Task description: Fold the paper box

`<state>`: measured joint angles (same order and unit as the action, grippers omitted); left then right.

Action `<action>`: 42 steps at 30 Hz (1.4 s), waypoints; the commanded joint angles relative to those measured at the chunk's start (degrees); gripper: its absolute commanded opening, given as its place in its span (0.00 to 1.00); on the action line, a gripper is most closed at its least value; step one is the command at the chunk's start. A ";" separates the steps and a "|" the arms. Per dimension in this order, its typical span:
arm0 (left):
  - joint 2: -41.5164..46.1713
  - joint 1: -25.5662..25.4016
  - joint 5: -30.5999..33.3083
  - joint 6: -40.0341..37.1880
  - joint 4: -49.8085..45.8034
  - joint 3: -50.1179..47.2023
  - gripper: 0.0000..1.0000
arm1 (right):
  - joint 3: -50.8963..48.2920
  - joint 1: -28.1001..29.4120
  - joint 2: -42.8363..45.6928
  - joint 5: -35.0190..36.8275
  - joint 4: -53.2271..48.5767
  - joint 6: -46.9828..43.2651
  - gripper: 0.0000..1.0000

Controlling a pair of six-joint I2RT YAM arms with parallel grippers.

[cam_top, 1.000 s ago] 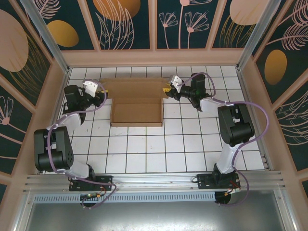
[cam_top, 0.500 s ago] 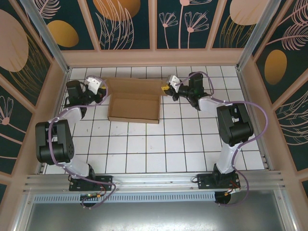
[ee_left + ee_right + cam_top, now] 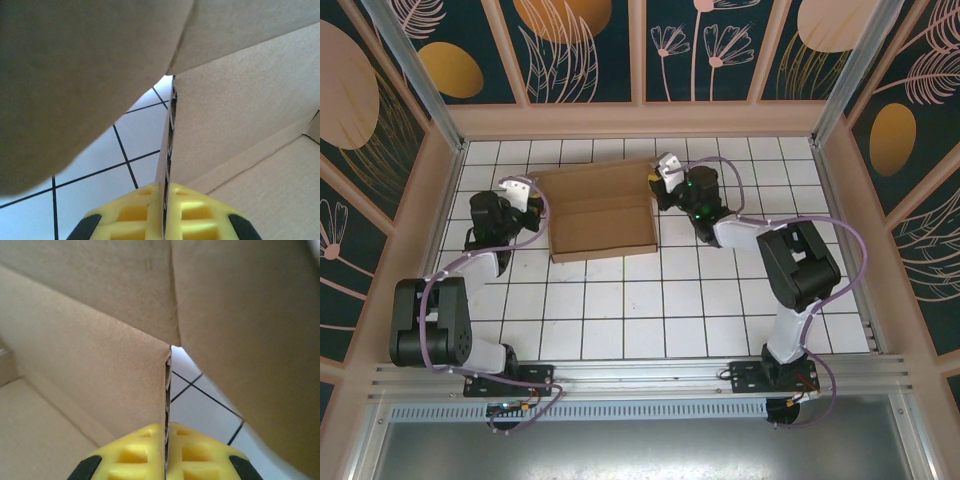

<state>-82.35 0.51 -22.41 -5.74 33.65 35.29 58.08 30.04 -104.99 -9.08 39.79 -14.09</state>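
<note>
The paper box is plain brown cardboard, a shallow open tray on the white tiles at the far middle, its rear panel raised. My left gripper is shut on the box's left side wall, whose corrugated edge runs between the yellow fingers. My right gripper is shut on the right side wall, its edge pinched between the yellow fingertips. A loose flap hangs over the left wrist view, and another flap fills the right of the right wrist view.
The white tiled floor spreads in front of the box toward the arm bases. Wooden walls enclose the back and both sides. A metal rail runs along the near edge.
Both grippers have closed onto the box's side walls. The side panels have been lifted upright and drawn inward, and the box has turned slightly and looks narrower.
</note>
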 commanded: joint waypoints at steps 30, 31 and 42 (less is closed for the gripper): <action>0.45 -16.07 22.62 32.96 16.17 -9.45 0.00 | -5.97 16.01 -6.24 42.96 20.59 23.62 0.00; 0.28 -16.89 23.44 33.05 15.51 -9.54 0.00 | -6.67 16.10 -6.03 42.46 21.01 23.82 0.00; 1.03 -19.87 29.94 37.13 14.87 -17.00 0.00 | -16.38 16.57 -5.01 41.42 27.50 26.18 0.00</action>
<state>-80.93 -18.20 8.88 27.33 53.41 21.58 44.99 44.77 -110.00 34.52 69.32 8.27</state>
